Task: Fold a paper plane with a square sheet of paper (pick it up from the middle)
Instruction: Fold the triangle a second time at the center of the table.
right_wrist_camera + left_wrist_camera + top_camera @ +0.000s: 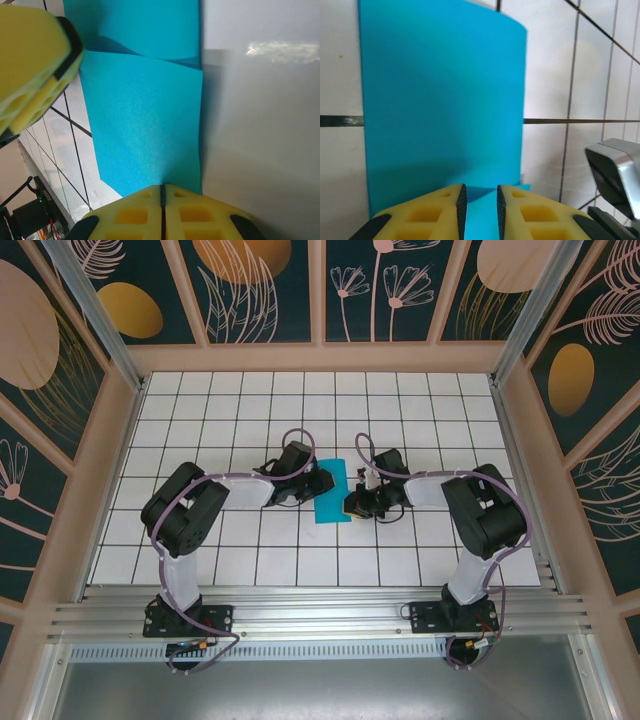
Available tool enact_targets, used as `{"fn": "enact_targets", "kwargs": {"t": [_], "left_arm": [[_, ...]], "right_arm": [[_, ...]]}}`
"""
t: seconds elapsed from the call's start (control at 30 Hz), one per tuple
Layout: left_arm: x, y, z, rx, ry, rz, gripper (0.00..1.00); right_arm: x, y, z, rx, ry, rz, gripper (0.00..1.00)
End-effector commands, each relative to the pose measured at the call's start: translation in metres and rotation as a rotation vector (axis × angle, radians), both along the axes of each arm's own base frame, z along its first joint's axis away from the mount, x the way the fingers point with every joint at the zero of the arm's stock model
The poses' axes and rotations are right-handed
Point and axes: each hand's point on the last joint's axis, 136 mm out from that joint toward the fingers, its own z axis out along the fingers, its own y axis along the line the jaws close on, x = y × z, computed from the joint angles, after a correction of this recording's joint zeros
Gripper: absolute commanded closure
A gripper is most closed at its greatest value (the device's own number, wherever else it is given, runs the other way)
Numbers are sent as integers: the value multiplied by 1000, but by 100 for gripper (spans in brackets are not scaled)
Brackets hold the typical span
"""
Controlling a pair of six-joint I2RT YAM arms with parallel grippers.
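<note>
Right fingers (130,215), pressed together, touch the square sheet of paper (145,120). Left fingers (430,212) stand slightly parted at its edge.

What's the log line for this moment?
paper: folded over | left end effector: slightly open at its edge | right end effector: shut on its edge
</note>
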Motion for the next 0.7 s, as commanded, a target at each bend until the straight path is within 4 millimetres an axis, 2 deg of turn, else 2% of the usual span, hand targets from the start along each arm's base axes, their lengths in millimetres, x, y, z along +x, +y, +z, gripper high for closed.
{"fn": "enact_targets", "kwargs": {"t": [0.0, 0.17, 0.3, 0.5, 0.67], "left_arm": [[-7, -6, 22, -52, -29, -50, 76], [-20, -21, 24, -101, -20, -100, 83], [-31, -20, 9, -91, 16, -102, 86], [-46, -26, -3, -95, 48, -143, 88], [-47, -25, -9, -86, 52, -142, 88]], "right_arm": [[-15, -17, -34, -107, 73, -26, 91], [-15, -18, -35, -111, 73, -31, 92], [-15, -19, -36, -117, 76, -40, 92], [-15, -20, -37, -120, 82, -44, 92], [-15, -20, -38, -124, 84, -47, 93]]}}
